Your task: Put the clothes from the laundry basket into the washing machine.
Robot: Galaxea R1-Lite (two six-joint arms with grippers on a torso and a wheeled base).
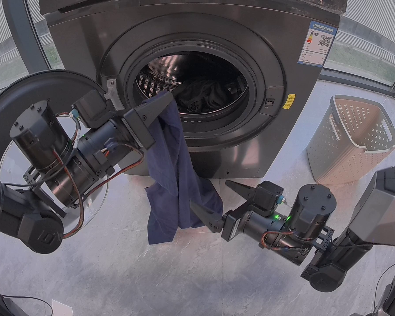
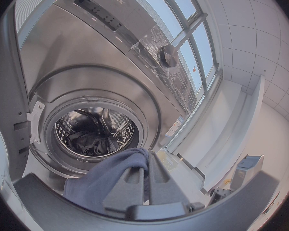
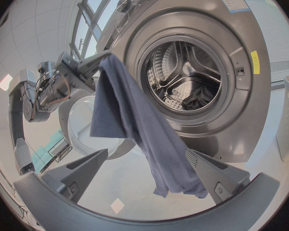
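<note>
A dark blue garment (image 1: 175,172) is held clamped in the left gripper (image 1: 163,101), whose fingers (image 2: 157,180) are pressed together on a bunched upper corner of the cloth. This gripper is seen just in front of the lower left rim of the drum opening (image 1: 193,82) of the washing machine (image 1: 259,44). From the clamp the garment hangs down in long folds in front of the machine's lower front panel, and its bottom hem is seen close above the floor (image 1: 118,268).

The right gripper (image 1: 211,195) is held low, in front of the machine's bottom edge, with its fingers spread wide apart. In the right wrist view the lower part of the garment (image 3: 135,113) is seen hanging between the two spread fingers (image 3: 86,164); whether the cloth is touched by them cannot be told.

The machine's round door (image 1: 35,88) is swung fully open to the left. Inside the drum a heap of dark clothes (image 1: 202,95) is seen lying at the bottom.

A pale, perforated laundry basket (image 1: 324,150) is set on the floor to the right of the machine, well apart from both grippers and tilted slightly.
</note>
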